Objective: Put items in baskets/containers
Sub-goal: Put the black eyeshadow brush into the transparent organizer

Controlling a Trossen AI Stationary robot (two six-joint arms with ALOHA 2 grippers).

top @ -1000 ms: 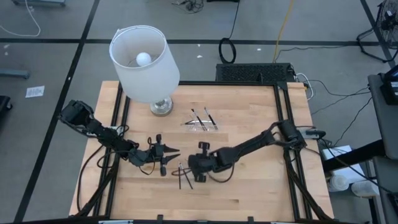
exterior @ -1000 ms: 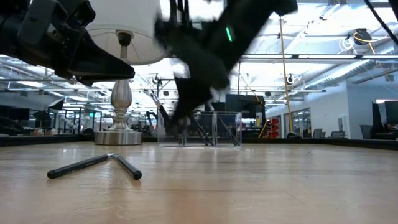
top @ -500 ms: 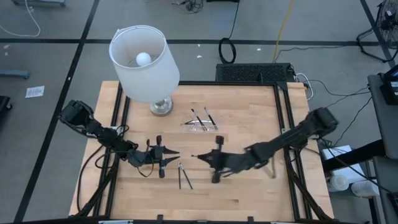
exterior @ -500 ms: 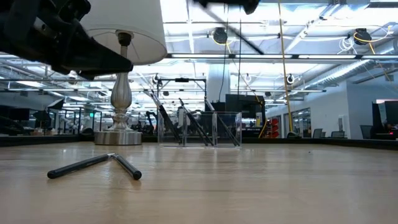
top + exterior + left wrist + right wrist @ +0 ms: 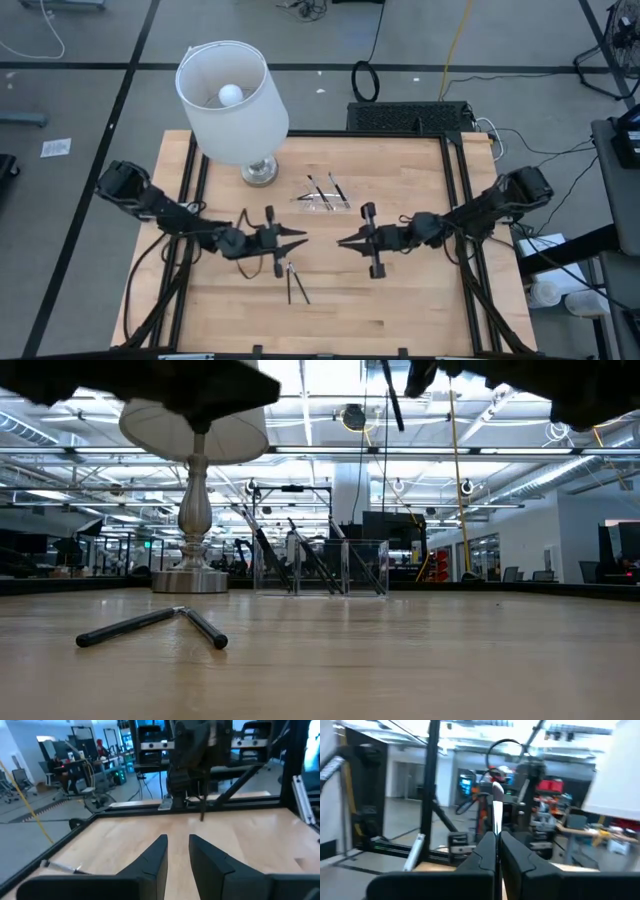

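Note:
Two dark sticks (image 5: 294, 283) lie crossed at one end on the wood near the table's near edge, and they also show in the low view (image 5: 150, 625). The transparent tray (image 5: 325, 197) stands near the lamp with several sticks leaning inside it (image 5: 310, 565). My right gripper (image 5: 343, 242) hovers at mid-table, pointing left, shut on one more stick (image 5: 496, 807). My left gripper (image 5: 300, 238) faces it from the left, open and holding nothing, above the two lying sticks. My right gripper pinches a dark stick between its two fingertips (image 5: 487, 845). The fingers are level and come from the table's right, lying across the stick. The stick stands roughly upright, its pale end (image 5: 495, 787) above the fingers and its lower part (image 5: 202, 810) hanging below, lifted clear of the table.
A white lampshade (image 5: 233, 95) on a metal lamp base (image 5: 259, 172) stands at the far left of the table, beside the tray. A black frame rail (image 5: 455, 200) runs along the table's right side. Bare wood lies to the right and toward the near edge.
My right gripper has risen from beside the two lying sticks and moved toward the table's right and far side, turning level, with the stick lifted in it. My left gripper has moved a little to the right and upward. The two sticks on the table have stayed put.

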